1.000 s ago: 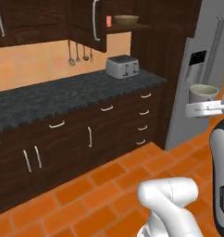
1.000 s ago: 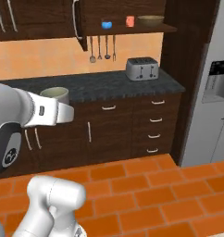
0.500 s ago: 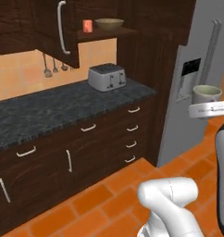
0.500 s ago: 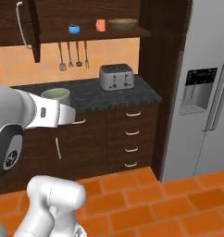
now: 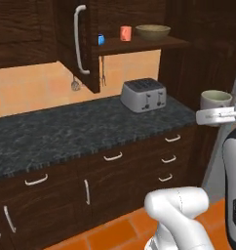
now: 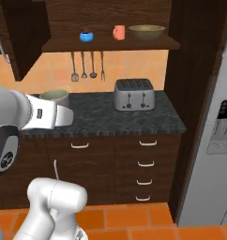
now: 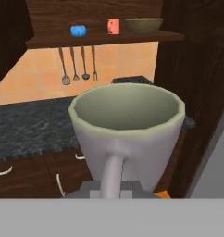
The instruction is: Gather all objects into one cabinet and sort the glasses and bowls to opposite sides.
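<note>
Driving has carried both base cameras sideways along the kitchen since the earlier frames: the whole scene has slid across, and the open shelf now sits nearly ahead, so that shift is the base's, not the things'. Meanwhile the hand (image 5: 213,115) stays clenched on the handle of the mug (image 5: 216,99), carrying it upright at chest height, well short of the cabinet (image 6: 106,18).

Up on the shelf (image 6: 110,44) the blue bowl (image 6: 86,36) sits to the left, the cup (image 6: 118,32) just right of it, and the wooden bowl (image 6: 147,32) furthest right (so bowls currently flank the cup, not yet sorted). The door (image 5: 81,41) hangs open to the left.

To do this step well, the mug probably ought to be lifted level, rim up, and brought in over the shelf edge beside the cup, clear of the door's curved bar handle.

The mug is thick-walled, matte grey-green, faceted at the rim. Dark speckled stone tops the bench (image 6: 101,117); a ribbed silver toaster (image 6: 134,93) stands on it, and slim metal utensils (image 6: 87,65) hang beneath the shelf.
</note>
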